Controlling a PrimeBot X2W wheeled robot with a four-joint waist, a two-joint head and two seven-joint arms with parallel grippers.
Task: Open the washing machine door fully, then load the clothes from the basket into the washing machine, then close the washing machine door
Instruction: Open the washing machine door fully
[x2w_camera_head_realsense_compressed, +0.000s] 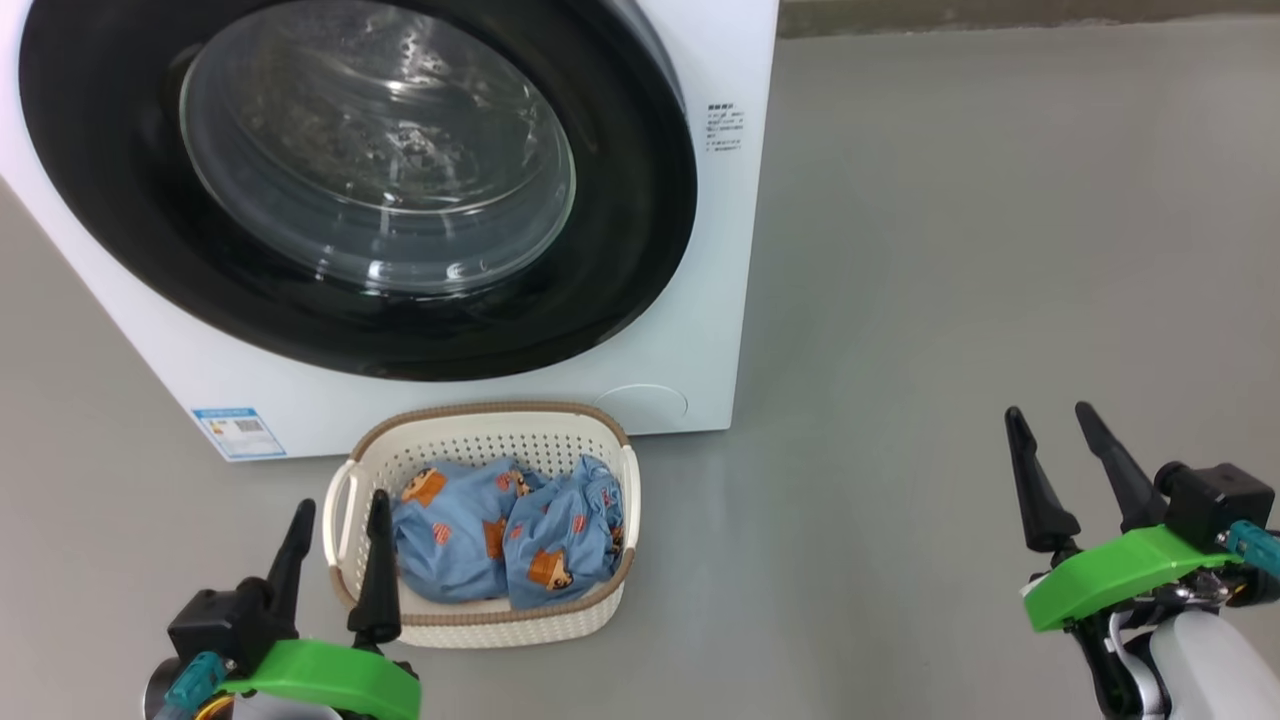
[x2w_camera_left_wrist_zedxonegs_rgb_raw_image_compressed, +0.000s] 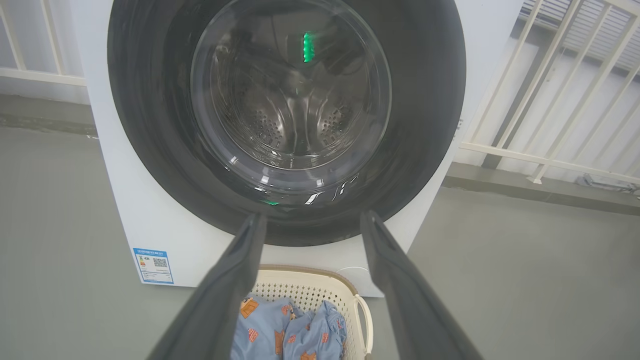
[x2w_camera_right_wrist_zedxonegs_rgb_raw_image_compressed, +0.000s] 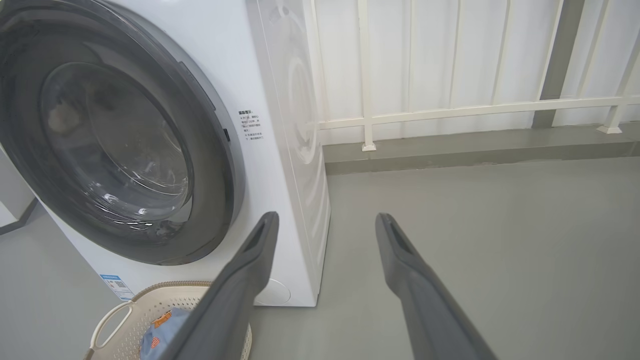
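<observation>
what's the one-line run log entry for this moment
door: shut | clothes: in basket | left pincer: open, empty | right pincer: open, empty | next: open door

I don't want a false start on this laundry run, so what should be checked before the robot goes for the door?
1. The washing machine door is shut, ready for opening: ok.
2. The left gripper is open and holds nothing: ok.
3. The right gripper is open and holds nothing: ok.
4. The clothes lie inside the basket: ok.
5. The basket sits low enough for the door to swing over it: cannot tell.
6. A place to grip the door is found: cannot tell, no handle stands out.
</observation>
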